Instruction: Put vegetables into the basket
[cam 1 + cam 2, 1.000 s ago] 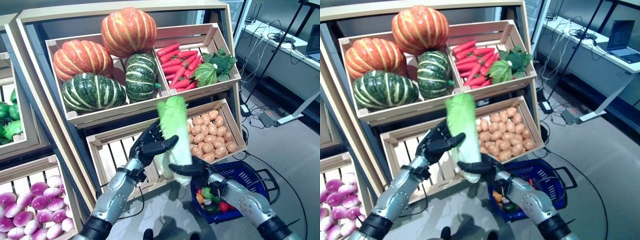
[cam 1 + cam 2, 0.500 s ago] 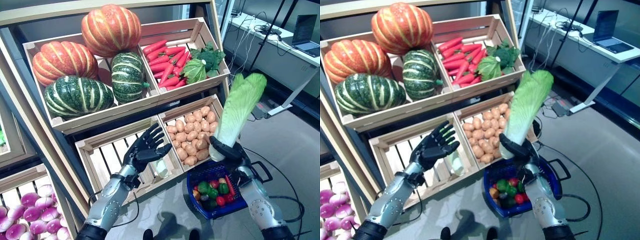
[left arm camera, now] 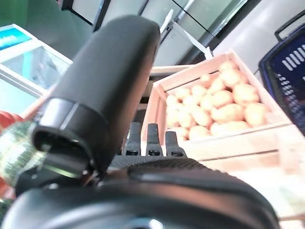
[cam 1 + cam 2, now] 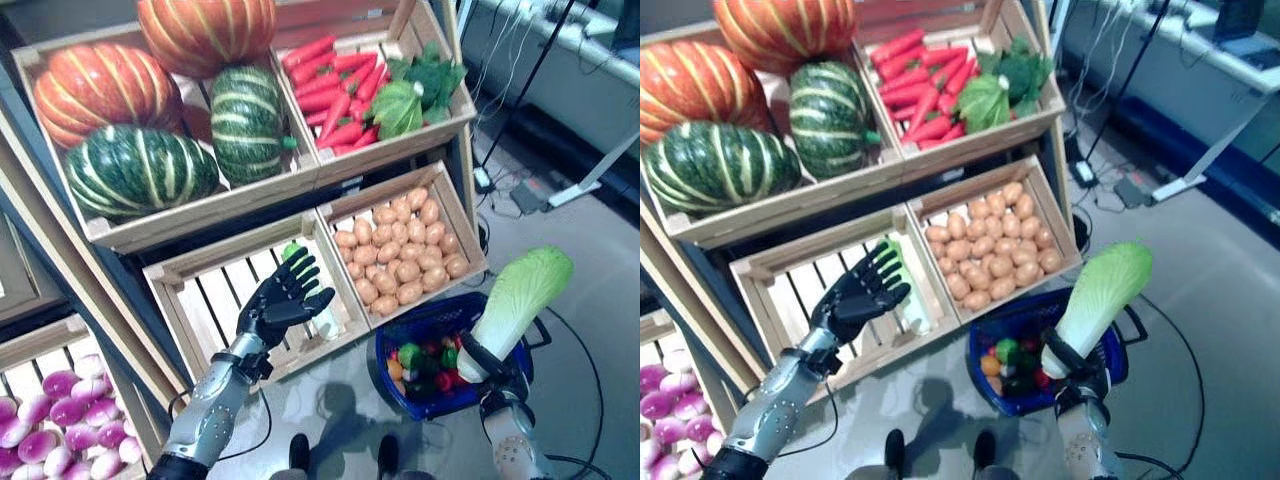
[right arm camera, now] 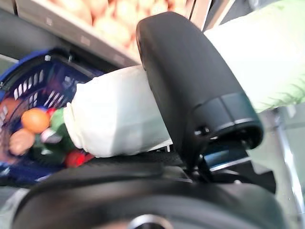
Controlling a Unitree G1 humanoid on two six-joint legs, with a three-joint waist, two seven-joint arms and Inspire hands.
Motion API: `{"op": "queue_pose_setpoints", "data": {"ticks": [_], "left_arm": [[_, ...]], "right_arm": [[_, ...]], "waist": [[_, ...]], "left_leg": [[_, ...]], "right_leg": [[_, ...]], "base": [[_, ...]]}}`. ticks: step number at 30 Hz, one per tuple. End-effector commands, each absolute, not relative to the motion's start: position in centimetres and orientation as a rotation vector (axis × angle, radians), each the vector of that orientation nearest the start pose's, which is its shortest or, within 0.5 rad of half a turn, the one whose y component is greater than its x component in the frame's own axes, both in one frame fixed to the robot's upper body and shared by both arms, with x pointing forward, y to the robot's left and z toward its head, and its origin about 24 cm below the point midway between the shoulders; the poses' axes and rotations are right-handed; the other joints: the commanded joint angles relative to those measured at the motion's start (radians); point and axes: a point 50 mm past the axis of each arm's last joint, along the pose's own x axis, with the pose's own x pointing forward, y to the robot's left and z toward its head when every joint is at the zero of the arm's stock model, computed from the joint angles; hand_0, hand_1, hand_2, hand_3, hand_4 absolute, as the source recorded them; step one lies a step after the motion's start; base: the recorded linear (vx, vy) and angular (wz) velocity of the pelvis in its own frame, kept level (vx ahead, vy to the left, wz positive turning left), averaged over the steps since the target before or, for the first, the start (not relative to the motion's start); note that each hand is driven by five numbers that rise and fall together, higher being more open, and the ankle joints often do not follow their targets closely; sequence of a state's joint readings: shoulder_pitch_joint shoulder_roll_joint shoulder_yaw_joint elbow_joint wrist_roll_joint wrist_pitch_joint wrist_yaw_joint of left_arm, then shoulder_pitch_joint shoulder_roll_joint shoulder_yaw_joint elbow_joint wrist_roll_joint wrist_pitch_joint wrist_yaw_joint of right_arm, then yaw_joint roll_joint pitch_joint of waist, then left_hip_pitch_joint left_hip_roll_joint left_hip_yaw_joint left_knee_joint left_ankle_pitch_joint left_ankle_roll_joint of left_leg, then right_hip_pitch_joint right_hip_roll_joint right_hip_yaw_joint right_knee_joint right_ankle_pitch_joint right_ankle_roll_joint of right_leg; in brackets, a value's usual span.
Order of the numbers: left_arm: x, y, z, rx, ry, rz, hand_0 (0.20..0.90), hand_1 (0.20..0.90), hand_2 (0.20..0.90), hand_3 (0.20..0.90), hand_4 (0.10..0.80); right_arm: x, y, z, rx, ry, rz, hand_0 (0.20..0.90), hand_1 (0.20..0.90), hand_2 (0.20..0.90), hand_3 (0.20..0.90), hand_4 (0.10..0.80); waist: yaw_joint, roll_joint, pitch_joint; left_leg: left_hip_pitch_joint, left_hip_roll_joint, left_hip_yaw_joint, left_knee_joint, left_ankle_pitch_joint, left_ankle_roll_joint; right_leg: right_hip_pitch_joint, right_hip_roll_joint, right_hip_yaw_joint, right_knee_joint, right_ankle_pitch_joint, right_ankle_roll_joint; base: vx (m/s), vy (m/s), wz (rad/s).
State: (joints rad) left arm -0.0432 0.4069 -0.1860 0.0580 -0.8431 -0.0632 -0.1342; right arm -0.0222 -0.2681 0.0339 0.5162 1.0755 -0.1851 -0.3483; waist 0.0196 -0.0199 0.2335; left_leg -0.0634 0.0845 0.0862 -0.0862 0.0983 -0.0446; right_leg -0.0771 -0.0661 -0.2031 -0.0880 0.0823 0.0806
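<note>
Cabbage first: we see the long pale-green napa cabbage [image 4: 517,300] gripped at its white stem end by our right hand [image 4: 482,362], fingers and thumb wrapped round it, leafy top tilted up and away. It hangs over the right rim of the blue plastic shopping basket [image 4: 420,318], which sits on the floor and holds small mixed vegetables [image 4: 425,366]. Our left hand [image 4: 277,302] is spread wide and empty before the slatted wooden crate [image 4: 212,300], beside the crate of brown potatoes [image 4: 402,256].
</note>
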Motion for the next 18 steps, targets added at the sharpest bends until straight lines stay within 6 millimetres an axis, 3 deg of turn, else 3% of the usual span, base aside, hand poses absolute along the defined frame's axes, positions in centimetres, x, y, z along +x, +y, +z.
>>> {"op": "queue_pose_setpoints", "data": {"ticks": [1,8,13,18], "left_arm": [[28.5,17.7,14.1,-0.487,-0.427,-0.390,0.900,0.900,0.900,0.900,0.800],[28.6,17.1,16.7,-0.500,-0.559,-0.461,0.900,0.900,0.900,0.900,0.800],[28.7,16.5,18.6,-0.489,-0.642,-0.511,0.900,0.900,0.900,0.900,0.800],[28.6,15.6,19.9,-0.492,-0.684,-0.555,0.900,0.900,0.900,0.900,0.800]], "right_arm": [[26.9,-27.6,1.5,0.834,-0.035,-0.682,0.300,0.300,0.300,0.300,0.400],[29.2,-28.4,3.5,0.933,-0.099,-0.648,0.300,0.300,0.300,0.300,0.400],[31.7,-28.3,6.0,0.939,-0.144,-0.606,0.300,0.300,0.300,0.300,0.400],[33.2,-28.1,8.3,0.857,-0.190,-0.562,0.300,0.300,0.300,0.300,0.400]], "waist": [[0.014,0.010,0.103],[0.041,0.027,0.230],[0.055,0.042,0.286],[0.069,0.055,0.286]], "left_leg": [[-0.059,0.006,-0.037,0.009,-0.016,-0.026],[-0.318,-0.010,-0.073,0.245,-0.022,-0.062],[-0.458,-0.023,-0.076,0.349,-0.047,-0.045],[-0.579,-0.048,-0.083,0.433,-0.071,-0.030]], "right_leg": [[-0.031,0.004,-0.009,0.112,-0.053,-0.011],[-0.205,-0.014,-0.035,0.269,-0.090,-0.027],[-0.349,-0.039,-0.043,0.390,-0.124,-0.037],[-0.477,-0.061,-0.048,0.489,-0.142,-0.042]], "base": [[-0.198,-0.067,0.03],[-0.158,-0.080,0.11],[-0.171,-0.025,-0.03],[-0.087,-0.025,0.13]]}}
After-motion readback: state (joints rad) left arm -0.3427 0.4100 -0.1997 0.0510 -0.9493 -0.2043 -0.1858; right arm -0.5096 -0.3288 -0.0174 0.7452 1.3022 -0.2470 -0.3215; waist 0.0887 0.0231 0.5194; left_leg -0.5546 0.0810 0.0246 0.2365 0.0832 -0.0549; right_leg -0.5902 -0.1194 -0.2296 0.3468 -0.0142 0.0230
